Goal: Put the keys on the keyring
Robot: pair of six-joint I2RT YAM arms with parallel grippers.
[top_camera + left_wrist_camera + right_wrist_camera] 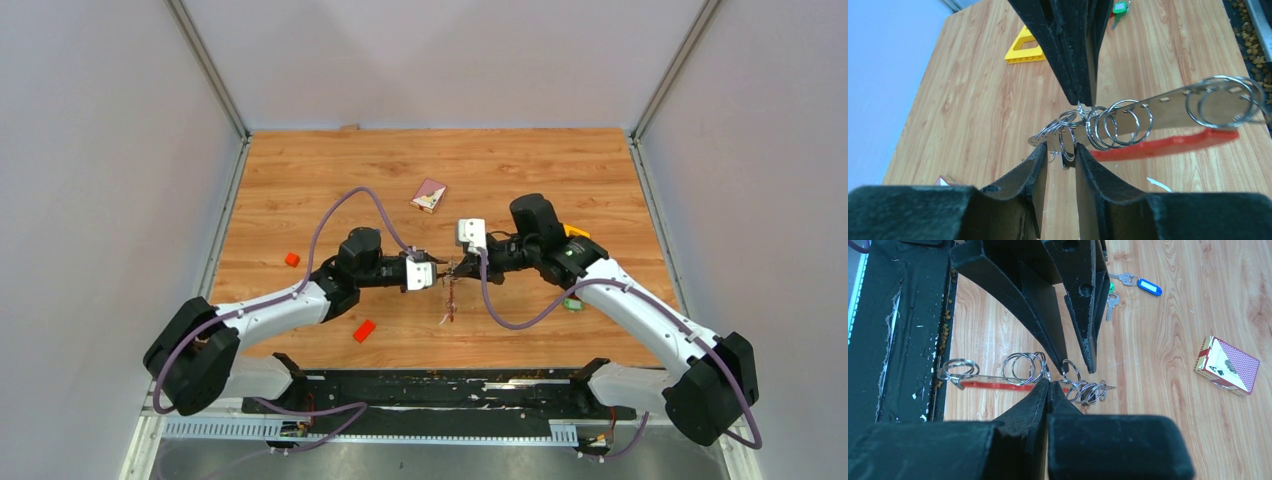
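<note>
The keyring (449, 297) hangs between my two grippers above the table's middle. In the left wrist view it shows a red strap (1168, 144), a holed strip (1173, 102) and several steel rings (1118, 125). My left gripper (1062, 150) is closing on a small ring at the bunch's end. My right gripper (1048, 382) is shut on a ring close beside it, tip to tip with the left. The green-tagged key (1118, 7) lies on the table under the right arm (572, 304). The blue-tagged key (1148, 286) lies under the left arm. I cannot make out the black-tagged key.
A card box (429, 195) lies behind the grippers. A yellow triangle (1025, 42) sits by the right arm. Two small orange-red blocks (292, 259) (364, 331) lie on the left. A black strip (903, 330) runs along the near edge.
</note>
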